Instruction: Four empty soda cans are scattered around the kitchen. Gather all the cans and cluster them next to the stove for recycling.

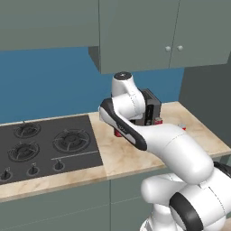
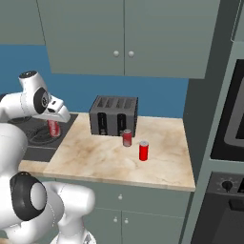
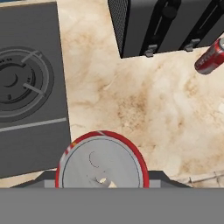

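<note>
My gripper points down and is shut on a red soda can. In the hand view its silvery top sits between the jaws. The can is low over the beige counter, just right of the black stove. Whether it touches the counter I cannot tell. My arm hides most of it in the left base view, where a red sliver shows. Two more soda cans stand in front of the toaster, one near it and one further right.
A black slotted toaster stands at the back of the counter. Grey-green wall cabinets hang above. A tall oven unit closes the counter's right end.
</note>
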### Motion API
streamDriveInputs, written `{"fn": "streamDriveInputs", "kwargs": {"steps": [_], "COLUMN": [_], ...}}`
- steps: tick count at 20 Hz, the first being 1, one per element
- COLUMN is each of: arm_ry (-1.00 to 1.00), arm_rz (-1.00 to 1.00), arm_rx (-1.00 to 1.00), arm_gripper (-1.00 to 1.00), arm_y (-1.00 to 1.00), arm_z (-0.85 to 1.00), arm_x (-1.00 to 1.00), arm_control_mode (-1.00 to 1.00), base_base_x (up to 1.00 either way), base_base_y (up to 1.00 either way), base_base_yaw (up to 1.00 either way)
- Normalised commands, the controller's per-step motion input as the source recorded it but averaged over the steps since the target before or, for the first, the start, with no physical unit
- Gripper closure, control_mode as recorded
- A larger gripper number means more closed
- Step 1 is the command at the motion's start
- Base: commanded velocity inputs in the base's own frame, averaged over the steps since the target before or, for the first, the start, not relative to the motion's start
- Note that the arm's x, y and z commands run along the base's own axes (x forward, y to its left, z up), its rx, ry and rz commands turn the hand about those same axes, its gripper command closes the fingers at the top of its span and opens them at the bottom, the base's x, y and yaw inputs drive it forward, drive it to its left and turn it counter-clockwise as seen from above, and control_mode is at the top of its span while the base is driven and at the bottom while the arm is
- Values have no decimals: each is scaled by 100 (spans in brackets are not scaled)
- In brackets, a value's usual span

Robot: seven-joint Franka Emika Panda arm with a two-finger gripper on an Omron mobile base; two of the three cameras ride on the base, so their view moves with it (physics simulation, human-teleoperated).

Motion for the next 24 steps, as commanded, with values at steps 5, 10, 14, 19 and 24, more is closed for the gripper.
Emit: {"fn": "streamDriveInputs", "kwargs": {"steps": [5,10,14,19,24], "arm_ry": [0,0,0,1,1], "arm_rz": [0,0,0,0,0], "arm_rx": [0,0,0,-1,0], "arm_gripper": [100,100,100,100,100], "arm_y": [0,0,0,-1,-2], "arm_z": [0,-4,-17,-24,-31], "arm_x": [0,12,25,18,9], "arm_control_mode": [-100,-100,-100,-100,-100], "base_base_x": [0,0,0,0,0], "base_base_y": [0,0,0,0,0], "base_base_yaw": [0,0,0,0,0]}}
